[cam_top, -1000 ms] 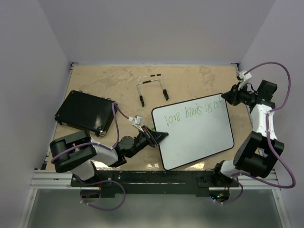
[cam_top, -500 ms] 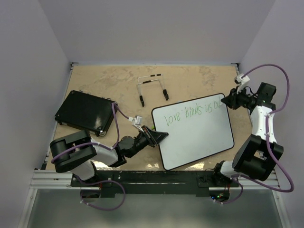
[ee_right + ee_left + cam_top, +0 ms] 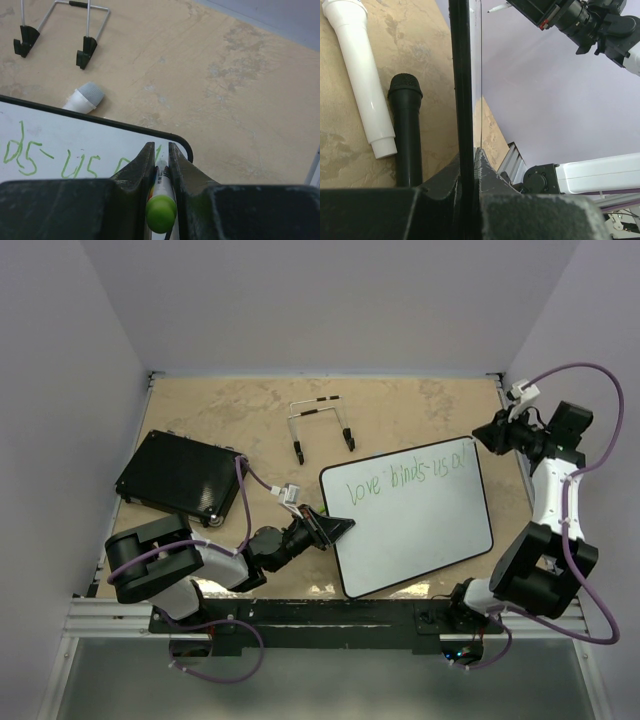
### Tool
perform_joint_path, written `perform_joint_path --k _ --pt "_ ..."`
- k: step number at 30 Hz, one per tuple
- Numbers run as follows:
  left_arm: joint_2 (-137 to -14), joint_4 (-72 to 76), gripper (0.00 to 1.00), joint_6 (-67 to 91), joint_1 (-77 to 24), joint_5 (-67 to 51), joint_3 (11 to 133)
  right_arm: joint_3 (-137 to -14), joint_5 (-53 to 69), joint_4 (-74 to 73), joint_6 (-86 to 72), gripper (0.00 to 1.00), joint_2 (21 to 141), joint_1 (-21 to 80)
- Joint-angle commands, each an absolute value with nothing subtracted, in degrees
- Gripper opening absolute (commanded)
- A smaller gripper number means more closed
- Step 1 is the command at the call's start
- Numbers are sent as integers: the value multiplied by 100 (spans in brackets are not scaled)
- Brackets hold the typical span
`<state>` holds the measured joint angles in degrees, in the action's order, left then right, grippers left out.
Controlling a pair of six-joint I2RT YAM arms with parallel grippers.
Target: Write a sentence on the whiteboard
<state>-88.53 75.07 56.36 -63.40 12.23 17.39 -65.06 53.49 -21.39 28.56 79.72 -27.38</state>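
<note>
The whiteboard (image 3: 415,530) lies tilted on the table, white with a thin black frame. My left gripper (image 3: 340,528) is shut on its left edge. The left wrist view shows that edge (image 3: 461,75) running up between the closed fingers (image 3: 469,160). The sentence (image 3: 405,475) is one green line along the top, reading about "love binds us al". My right gripper (image 3: 478,437) hovers at the board's top right corner, shut on a green-capped marker (image 3: 161,207). Its tip is hidden between the fingers (image 3: 160,146), just past the last green stroke (image 3: 30,155).
A black textured pad (image 3: 180,478) lies at the left. A wire stand (image 3: 320,425) sits behind the board. A white microphone (image 3: 362,75) and a black microphone (image 3: 407,130) lie under the board. The white one's grey head (image 3: 85,97) pokes out at the top edge.
A new green stroke has appeared after the "a" at the line's end. My right gripper has risen a little at the board's corner. The left arm has not moved.
</note>
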Motion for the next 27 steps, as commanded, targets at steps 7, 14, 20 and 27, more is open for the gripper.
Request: perform_joint_path --k 7,14,20,27 --pt "-8877 8016 0 4904 -6346 1055 1846 -6645 5449 -1195 2153 0 8253 -2751" --pt "-8886 8007 0 4896 -6346 1037 1854 -6645 5502 -1379 2329 0 8411 -2742" --pt "-8886 8007 0 4896 -6337 1028 1855 -6662 5528 -1924 2830 0 8438 -2742" --pt "-8886 8016 0 4896 -6337 1063 1828 -6434 5485 -2495 3357 0 8262 -2742"
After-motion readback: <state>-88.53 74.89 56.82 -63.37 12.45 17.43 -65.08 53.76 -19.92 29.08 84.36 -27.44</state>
